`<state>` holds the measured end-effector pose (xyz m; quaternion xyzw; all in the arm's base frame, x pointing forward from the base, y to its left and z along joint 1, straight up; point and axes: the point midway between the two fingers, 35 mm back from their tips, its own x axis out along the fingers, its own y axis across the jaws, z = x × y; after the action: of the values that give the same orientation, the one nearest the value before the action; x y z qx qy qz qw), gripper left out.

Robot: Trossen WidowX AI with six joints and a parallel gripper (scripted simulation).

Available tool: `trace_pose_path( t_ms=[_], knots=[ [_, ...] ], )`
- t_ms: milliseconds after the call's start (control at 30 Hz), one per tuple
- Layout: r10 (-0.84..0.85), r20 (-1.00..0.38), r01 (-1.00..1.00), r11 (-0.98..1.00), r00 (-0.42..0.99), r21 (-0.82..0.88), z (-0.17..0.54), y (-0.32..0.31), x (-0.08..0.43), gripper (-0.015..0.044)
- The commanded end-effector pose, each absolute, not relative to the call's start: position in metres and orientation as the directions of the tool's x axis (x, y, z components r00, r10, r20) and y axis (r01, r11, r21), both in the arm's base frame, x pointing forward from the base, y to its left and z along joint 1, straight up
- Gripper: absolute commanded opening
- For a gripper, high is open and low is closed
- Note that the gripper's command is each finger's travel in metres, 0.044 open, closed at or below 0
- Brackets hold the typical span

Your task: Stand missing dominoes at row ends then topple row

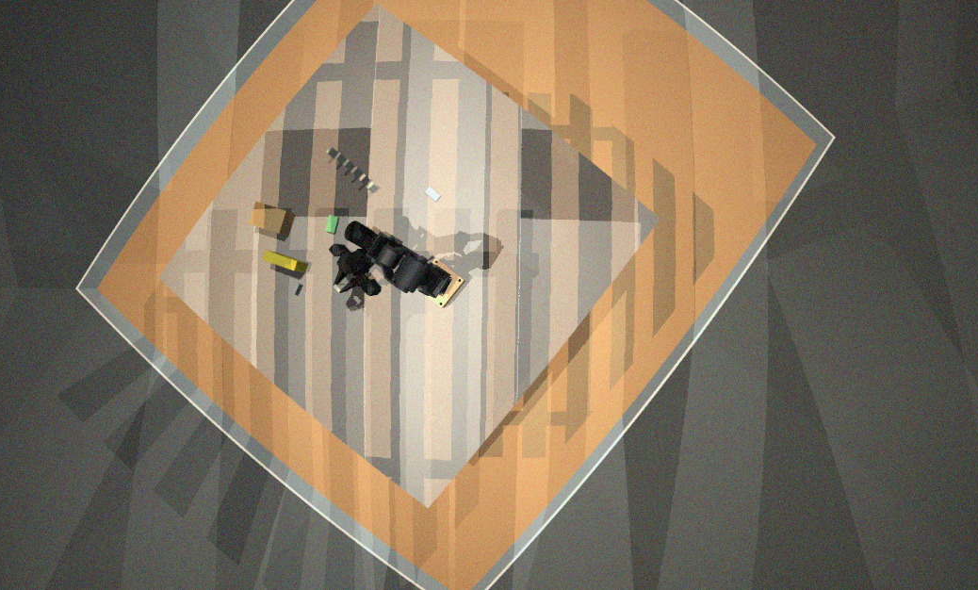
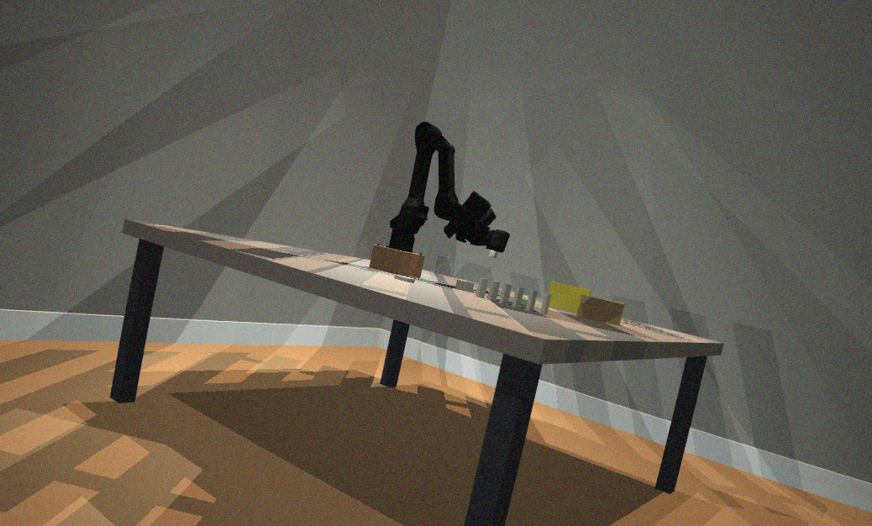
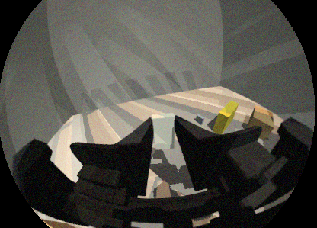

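Observation:
A row of several pale dominoes (image 1: 351, 170) stands on the table, and it also shows in the side view (image 2: 514, 295). My gripper (image 3: 163, 120) is shut on a pale domino (image 3: 164, 133) and holds it well above the table, tilted towards level. From above the gripper (image 1: 348, 291) is off to the side of the row, apart from it. In the side view the gripper (image 2: 493, 249) hangs above and left of the row. Another pale domino (image 1: 431, 193) lies flat on the table beyond the row's near end (image 2: 465, 285).
A green block (image 1: 331, 223) lies between the row and the arm. A yellow block (image 1: 285, 260) (image 3: 225, 117), a brown box (image 1: 270, 218) (image 3: 260, 115) and a small dark piece (image 1: 298, 289) lie nearby. The arm's base (image 1: 445, 286) sits mid-table.

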<state>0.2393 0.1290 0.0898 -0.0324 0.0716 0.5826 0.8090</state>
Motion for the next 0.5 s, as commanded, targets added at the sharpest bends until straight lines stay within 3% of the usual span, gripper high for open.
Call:
trace_pose_path(
  t_ms=[0,467],
  knots=[
    [0.952,-0.101,-0.957,0.291,0.290,-0.001,0.0936,0.1245,0.2227,0.0107],
    [0.956,-0.084,-0.959,0.282,0.282,-0.016,0.0950,0.1229,0.2168,0.0107]
  ],
)
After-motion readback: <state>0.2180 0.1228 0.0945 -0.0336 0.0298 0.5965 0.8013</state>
